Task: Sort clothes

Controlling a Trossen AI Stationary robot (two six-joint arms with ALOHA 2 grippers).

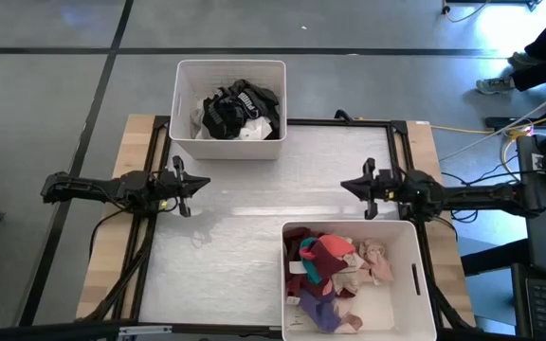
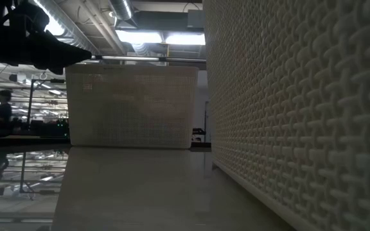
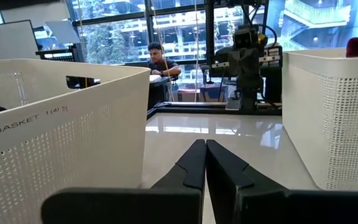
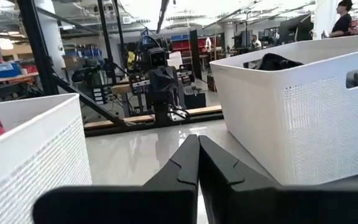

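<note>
The clothes lie in two white bins. Black and white garments (image 1: 233, 111) fill the far bin (image 1: 183, 104). Maroon, pink, teal, beige and purple garments (image 1: 335, 270) fill the near bin (image 1: 396, 313). My left gripper (image 1: 201, 182) is shut at the table's left side and holds nothing. My right gripper (image 1: 346, 185) is shut at the right side, also with nothing in it. Both point level at each other across the bare middle of the table. In the wrist views the left gripper (image 3: 204, 144) and the right gripper (image 4: 198, 139) show closed fingertips.
The white tabletop (image 1: 254, 204) lies between the two grippers. A black frame (image 1: 398, 128) runs round the table. In the low view the near bin's wall (image 2: 300, 115) fills the right half. People are in the room beyond, one at the high view's top right (image 1: 538, 47).
</note>
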